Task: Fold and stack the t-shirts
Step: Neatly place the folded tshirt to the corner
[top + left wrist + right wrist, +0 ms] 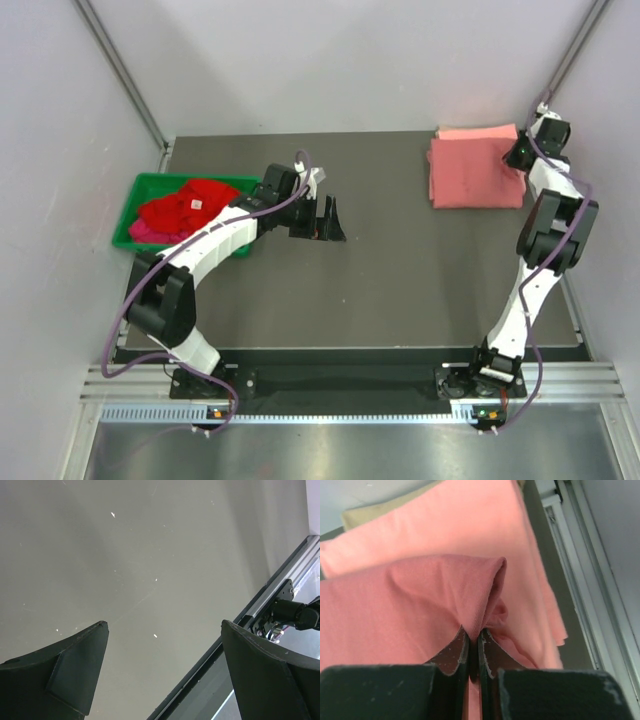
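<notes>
Two claws are shown. The right gripper [474, 637] is pinched closed on a raised fold of the dusty rose tee [410, 600], which is laid over the folded salmon pink tee [470, 520] at the far right corner of the table [400, 290]. The left gripper [164, 625] is held wide apart and empty above bare tabletop, near the green bin [143, 183], where the red tee [195, 205] and magenta tee [140, 230] are heaped. The cloth is judged light, limp and unlikely to slip, and is best taken at a hem or corner.
</notes>
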Robot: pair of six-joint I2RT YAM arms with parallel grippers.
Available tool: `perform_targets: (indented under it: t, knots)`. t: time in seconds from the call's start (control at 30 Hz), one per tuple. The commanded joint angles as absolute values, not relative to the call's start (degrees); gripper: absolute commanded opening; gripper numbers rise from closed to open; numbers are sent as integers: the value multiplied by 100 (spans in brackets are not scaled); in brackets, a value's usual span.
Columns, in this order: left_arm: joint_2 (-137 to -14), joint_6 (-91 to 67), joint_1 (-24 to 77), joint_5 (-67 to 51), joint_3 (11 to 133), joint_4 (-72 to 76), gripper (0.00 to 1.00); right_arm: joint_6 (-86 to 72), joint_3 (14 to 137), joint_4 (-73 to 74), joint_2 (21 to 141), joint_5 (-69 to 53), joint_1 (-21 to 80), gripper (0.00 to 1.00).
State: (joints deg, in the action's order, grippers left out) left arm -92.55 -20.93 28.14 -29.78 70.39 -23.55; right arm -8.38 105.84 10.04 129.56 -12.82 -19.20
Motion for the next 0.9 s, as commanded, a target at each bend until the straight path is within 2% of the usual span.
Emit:
perform_targets:
  t: [0.0, 0.27, 0.87]
  knots:
    - [-9220, -2101, 2830, -3155, 7128, -2136, 99, -633, 10529, 825, 12191, -1354, -1574, 0]
    - [-9167, -2109, 2848, -3155, 7102, -2136, 99, -791, 10669, 1037, 11865, -1240, -1248, 0]
    - [-9176, -2118, 2856, -3208, 7093, -2118, 99, -1248, 11847, 1467, 11900, -1116, -1011, 0]
